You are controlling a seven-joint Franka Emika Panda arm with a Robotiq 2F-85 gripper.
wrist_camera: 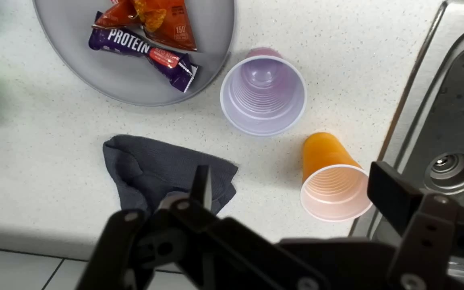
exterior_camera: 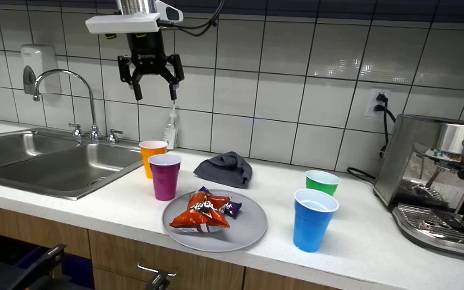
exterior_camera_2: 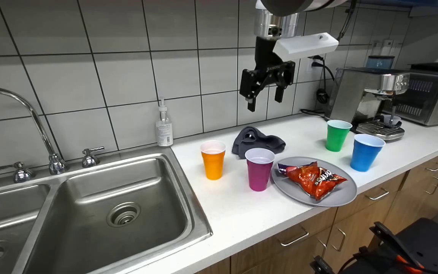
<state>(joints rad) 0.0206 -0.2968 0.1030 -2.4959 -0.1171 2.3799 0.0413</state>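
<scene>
Orange cup [exterior_camera_2: 213, 164], upright on counter [exterior_camera_2: 219, 213], well below the spread claw [exterior_camera: 156, 98], purple cup [exterior_camera_2: 259, 173] near.

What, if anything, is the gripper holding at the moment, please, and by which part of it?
Nothing is held: the gripper hangs open above the counter, clear of the orange cup and purple cup.

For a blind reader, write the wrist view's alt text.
Open, empty tool above a countertop: gray cloth, orange plastic cup, purple plastic cup, and a plate holding a protein bar and chip bag; steel sink at right.
</scene>
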